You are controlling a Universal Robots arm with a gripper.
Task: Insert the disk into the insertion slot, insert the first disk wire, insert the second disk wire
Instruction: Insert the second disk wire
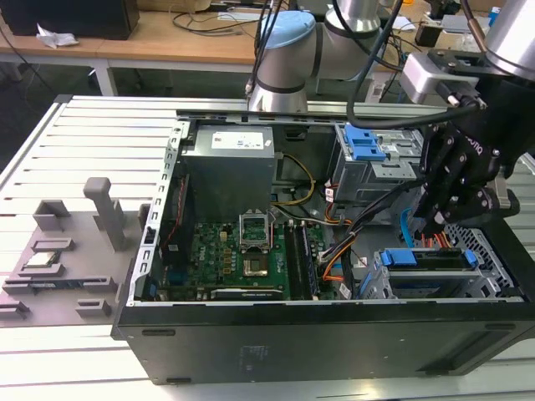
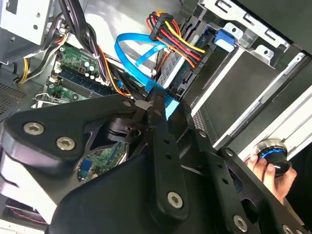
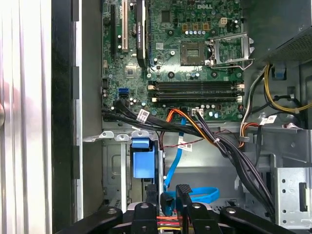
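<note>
- The disk (image 1: 422, 282) is seen seated in the insertion slot (image 1: 495, 269), the silver perforated cage at the exterior view's right of the open computer case (image 1: 334, 342); its blue carrier bar (image 1: 426, 257) lies across the cage mouth.
- The gripper (image 2: 152, 103) is drawn narrow; its fingers (image 3: 183, 195) appear pinched on the plug end of the blue data wire (image 2: 130, 52), just beside the disk's rear edge.
- The red-yellow-black power wire (image 2: 170, 30) is judged plugged in; its black plug (image 2: 199, 59) sits against the disk.
- Handling, as judged: the data wire is light and limp, a flat ribbon that flexes and springs back; only its plug is stiff, so hold is best taken on the plug's flat sides, squarely — a tilted plug could jam or strain the disk's fragile socket; the smooth plastic may slip under a light pinch.
- The disk itself is judged dense, rigid and shock-sensitive; the carrier frame is the place to grasp it.
- The second wrist view shows the pinch and the power plug up close, and a person's hand (image 2: 268, 168) on a knob; the first wrist view shows the motherboard (image 3: 195, 53) and the wire's loop (image 3: 197, 194); the exterior view gives the cage and the arm — the pinch itself is hidden there.
</note>
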